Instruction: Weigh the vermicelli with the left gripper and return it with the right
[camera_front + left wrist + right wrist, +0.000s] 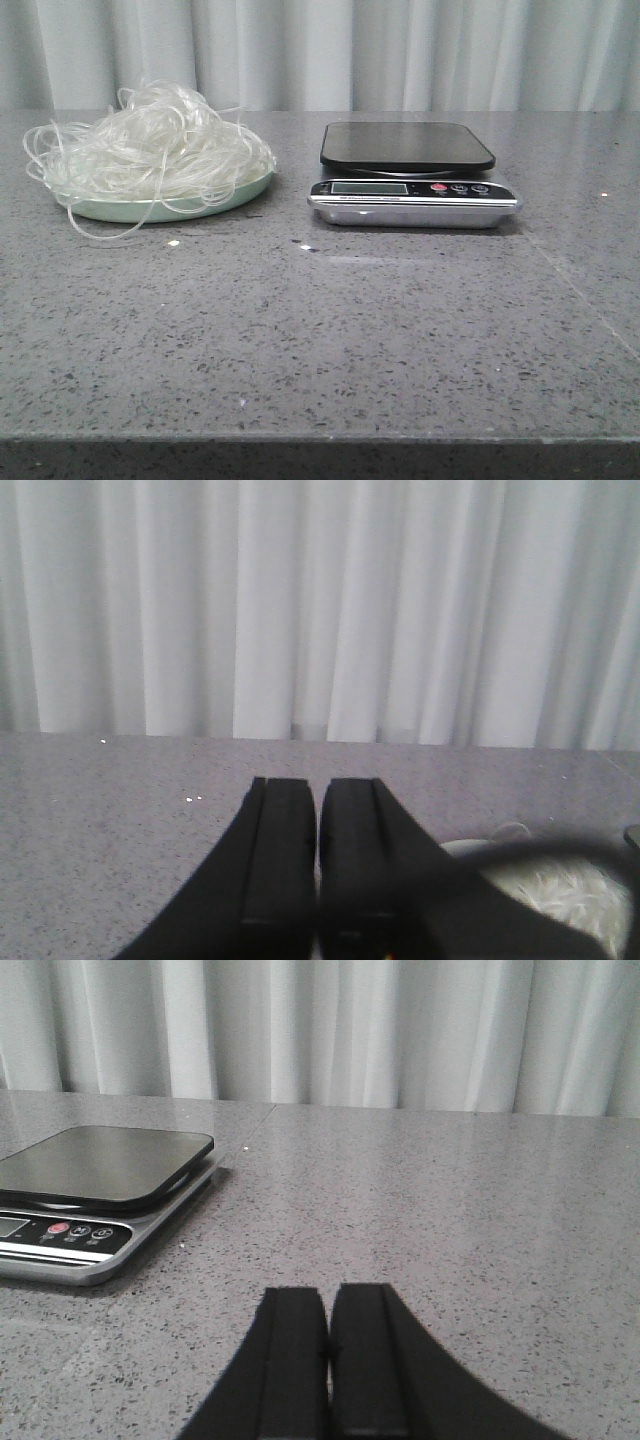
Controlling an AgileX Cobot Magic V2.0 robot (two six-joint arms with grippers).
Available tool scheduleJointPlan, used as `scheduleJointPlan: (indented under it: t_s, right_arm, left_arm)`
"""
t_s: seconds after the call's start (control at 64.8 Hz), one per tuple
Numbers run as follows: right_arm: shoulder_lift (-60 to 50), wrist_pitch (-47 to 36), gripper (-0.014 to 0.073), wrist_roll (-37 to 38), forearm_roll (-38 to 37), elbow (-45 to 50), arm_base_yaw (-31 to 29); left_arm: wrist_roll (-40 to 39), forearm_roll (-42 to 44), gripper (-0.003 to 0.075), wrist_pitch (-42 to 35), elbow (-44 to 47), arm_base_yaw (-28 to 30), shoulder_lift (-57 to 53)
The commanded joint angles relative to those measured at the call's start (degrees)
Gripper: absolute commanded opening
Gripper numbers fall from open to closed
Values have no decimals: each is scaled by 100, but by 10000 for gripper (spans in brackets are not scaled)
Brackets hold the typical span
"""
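The vermicelli is a fluffy tangle of thin whitish strands heaped on a pale mint-green plate at the back left of the table. A digital scale with a black platform and silver front stands to its right, with nothing on it. Neither gripper shows in the front view. In the left wrist view my left gripper is shut and empty above the counter, with a bit of vermicelli beside it. In the right wrist view my right gripper is shut and empty, with the scale some way off.
The grey speckled stone counter ends at a front edge near the camera. A pale curtain hangs behind the table. A seam line runs across the counter at the right.
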Motion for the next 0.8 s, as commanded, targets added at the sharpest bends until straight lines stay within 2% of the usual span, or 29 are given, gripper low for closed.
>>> scheduleJointPlan:
  t_s: [0.0,0.077,0.247,0.309,0.602,0.787]
  right_arm:
    - [-99,-399,179,-16,-39,-36,-30]
    - [-99,-399,179,-16,-39,-36,-30]
    - [-99,-399,179,-16,-39,-36,-30]
    - [-99,-399,179,-16,-39,-36,-30]
    - [-99,-399,179,-16,-39,-36,-30]
    - [-99,-399,179,-16,-39,-36,-30]
  left_arm:
    - [-10,-85,181,-336,-213,-232,129]
    - [-10,-85,259,-336,-213,-414,181]
    - [-10,-85,515,-207,-407,-746,663]
    - [-10,-85,560,34,-656,-861,1013]
    - [-10,-89,565,1341,-2412,-1636,3289]
    - [-10,-39,565,1430,-3232,-2098,4811]
